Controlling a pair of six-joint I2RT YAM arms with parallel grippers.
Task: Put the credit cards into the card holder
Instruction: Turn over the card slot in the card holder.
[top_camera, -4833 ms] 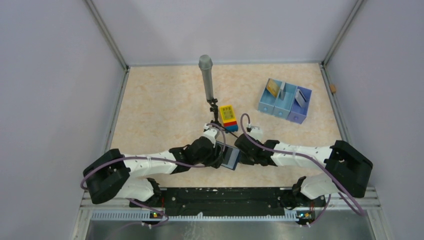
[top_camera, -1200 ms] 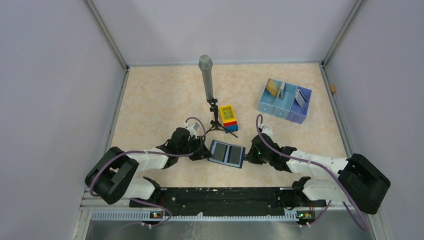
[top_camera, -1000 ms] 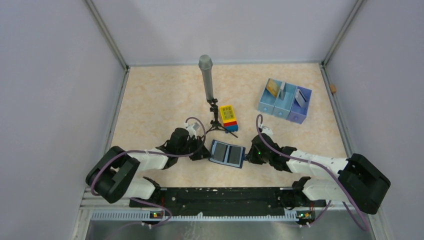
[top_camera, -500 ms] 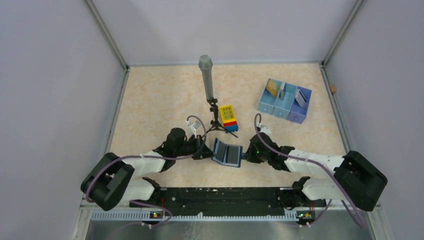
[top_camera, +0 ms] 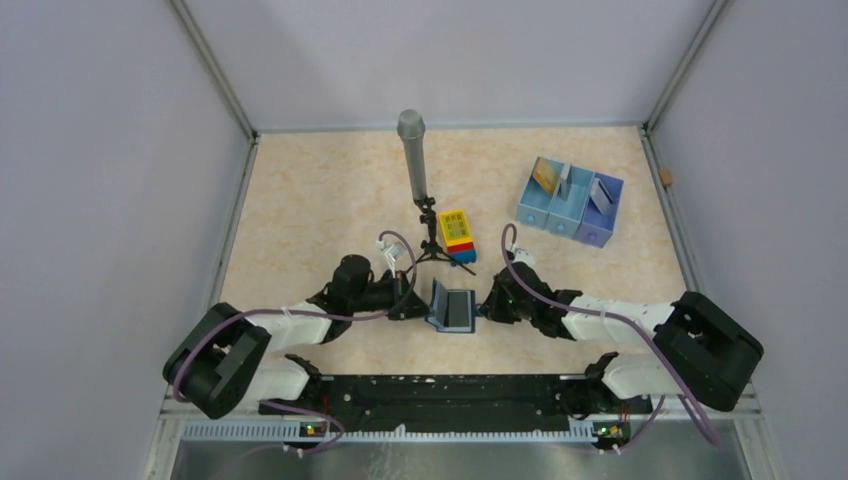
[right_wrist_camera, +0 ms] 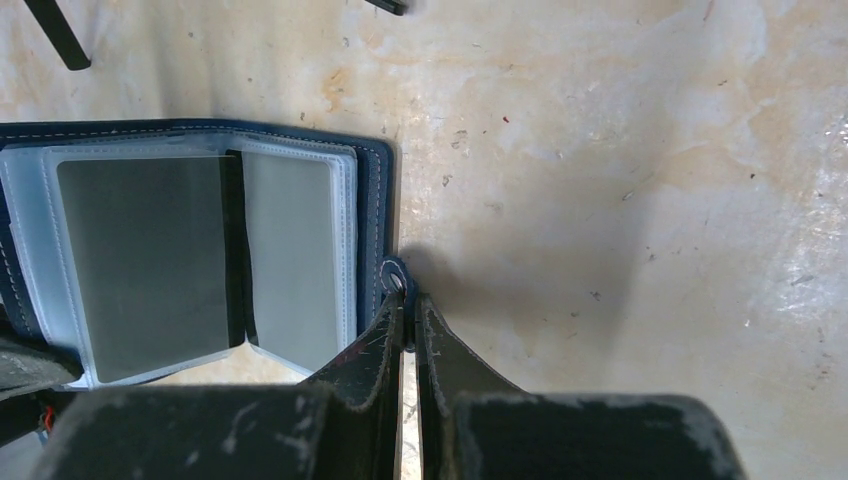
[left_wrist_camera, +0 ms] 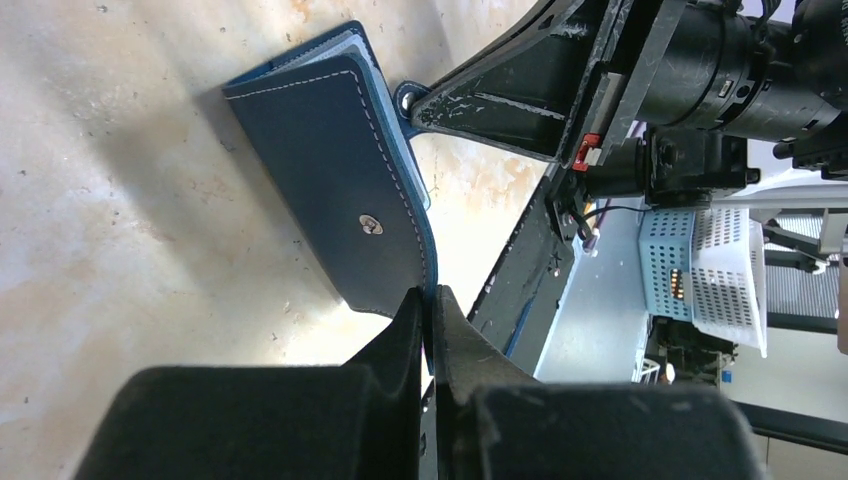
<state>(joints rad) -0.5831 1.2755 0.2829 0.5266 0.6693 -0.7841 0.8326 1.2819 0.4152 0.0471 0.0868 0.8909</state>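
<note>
My left gripper is pinched narrow on the edge of the card holder, gripping the navy outer cover just below its metal snap stud. That cover half is lifted off the table and stands tilted, its outside facing my left wrist camera. My right gripper is also closed down tight, clamped on the snap tab that sticks out from the opposite edge of the card holder. That half lies flat, with the lighter blue lining and two clear pockets showing in my right wrist view. I cannot tell whether anything sits inside those pockets.

From above, the card holder sits partly folded between the two grippers, near the middle of the table's near edge, with both arms stretched low toward it from either side.

Just beyond it, toward the table's centre, stands a yellow-topped toy brick block beside a small tripod carrying an upright grey cylinder. The credit cards are well apart from the card holder, standing on edge in a pale blue tray toward the far right corner: a gold one, a pale one and a greyish one, each in its own compartment.
</note>
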